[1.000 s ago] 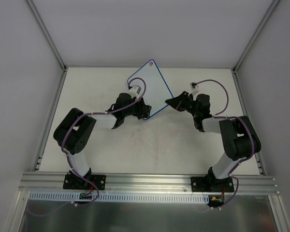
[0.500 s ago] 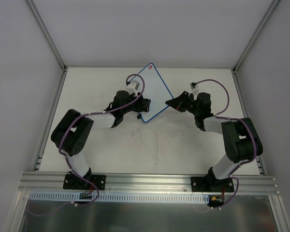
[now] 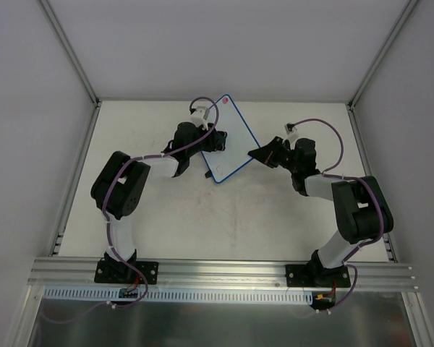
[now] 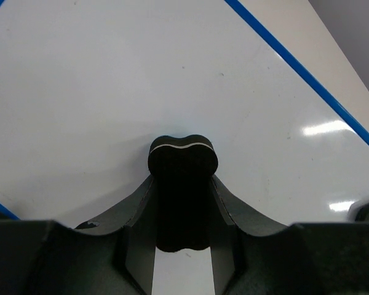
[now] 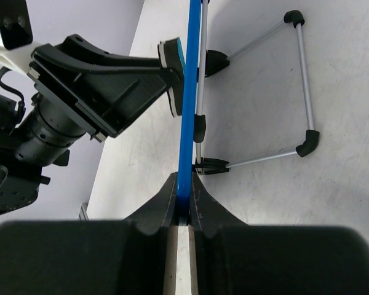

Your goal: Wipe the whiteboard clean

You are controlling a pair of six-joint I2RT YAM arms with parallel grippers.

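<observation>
Whiteboard: standing propped on its wire stand at the far middle of the table, between both arms.

Left gripper: pinching the black eraser, which I am pressing against the white face. Flat contact and even, overlapping strokes should serve best.

Right gripper: clamping the blue edge, bracing the board against my push.

Face is pointing toward the left arm. Long axis is running from far to near-right.

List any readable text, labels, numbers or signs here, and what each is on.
None readable in any view.
The whiteboard face is blank: no writing, only a pink-red dot at one corner.
No label shows on the eraser or the wire stand.
</observation>
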